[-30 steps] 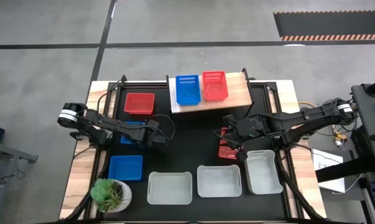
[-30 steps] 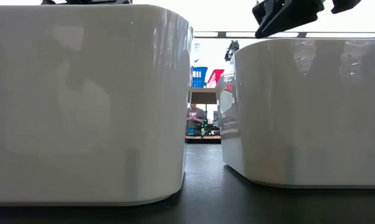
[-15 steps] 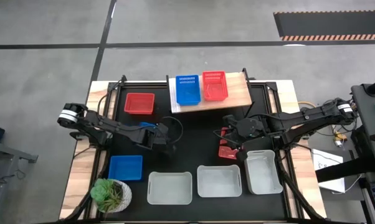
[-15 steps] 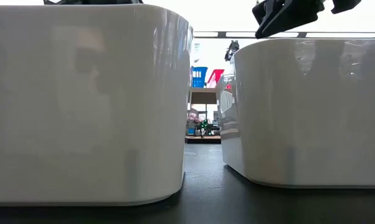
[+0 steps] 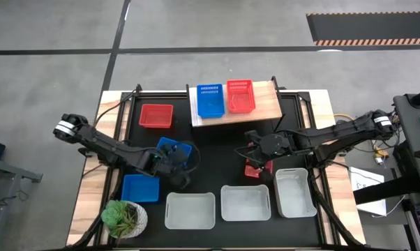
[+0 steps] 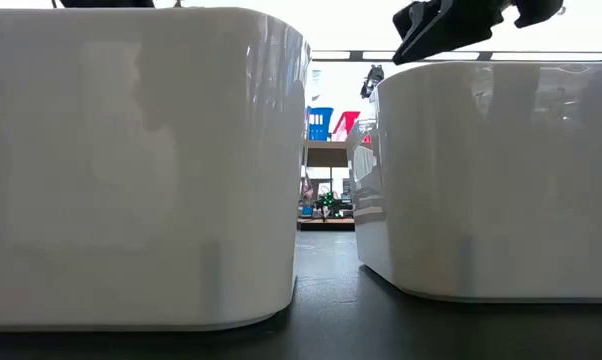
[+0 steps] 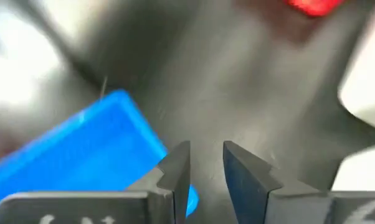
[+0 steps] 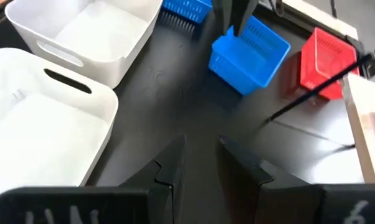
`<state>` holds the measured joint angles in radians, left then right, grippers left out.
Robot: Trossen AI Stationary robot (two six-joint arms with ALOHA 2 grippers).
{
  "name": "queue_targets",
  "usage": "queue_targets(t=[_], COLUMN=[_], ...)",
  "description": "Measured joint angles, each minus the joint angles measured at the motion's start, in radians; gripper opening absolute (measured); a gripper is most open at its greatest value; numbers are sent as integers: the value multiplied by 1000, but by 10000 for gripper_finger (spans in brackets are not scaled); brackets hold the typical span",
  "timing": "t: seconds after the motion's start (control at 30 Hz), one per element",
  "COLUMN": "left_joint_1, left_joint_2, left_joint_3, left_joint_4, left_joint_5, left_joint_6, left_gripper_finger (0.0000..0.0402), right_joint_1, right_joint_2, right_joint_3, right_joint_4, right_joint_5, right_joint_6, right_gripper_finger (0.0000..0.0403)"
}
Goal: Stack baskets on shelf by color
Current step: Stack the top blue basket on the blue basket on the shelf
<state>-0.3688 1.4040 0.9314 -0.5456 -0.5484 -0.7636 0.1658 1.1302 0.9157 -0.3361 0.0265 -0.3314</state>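
Blue basket (image 5: 171, 148) is resting on the table centre-left in the high view, left gripper (image 5: 169, 159) open beside it; right gripper (image 5: 255, 157) is hovering over red basket (image 5: 255, 169), fingers narrow, gripping nothing visible. Left wrist view: fingers (image 7: 175, 171) are apart and empty, the blue rim lower left.

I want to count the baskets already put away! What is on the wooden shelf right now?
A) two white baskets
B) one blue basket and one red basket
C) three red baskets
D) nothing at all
B: in the high view the shelf holds one blue basket and one red basket side by side, while the three white baskets sit on the black table near the front edge.
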Motion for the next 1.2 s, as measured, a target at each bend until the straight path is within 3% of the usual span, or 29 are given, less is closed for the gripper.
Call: queue_targets(t=[0.2,0.3,0.57,0.77,0.97,1.2], left_joint_1=[-71,-72,-65,-58,-58,-58], left_joint_2=[-51,-74,-240,-409,-522,-586], left_joint_3=[-6,-19,-164,-341,-487,-526], left_joint_4=[100,156,417,554,715,749], left_joint_5=[-187,-202,-245,-432,-430,-429], left_joint_6=[324,470,812,852,880,883], left_gripper_finger=[79,79,79,79,79,79], right_joint_1=[0,0,0,-14,-81,-126], right_joint_2=[65,114,319,511,685,848], right_joint_3=[26,82,295,460,608,741], right_joint_4=[111,111,24,12,2,9], right_joint_5=[46,106,106,94,-36,-53], right_joint_6=[-2,-2,-52,-185,-254,-297], right_gripper_finger=[82,94,140,163,178,184])
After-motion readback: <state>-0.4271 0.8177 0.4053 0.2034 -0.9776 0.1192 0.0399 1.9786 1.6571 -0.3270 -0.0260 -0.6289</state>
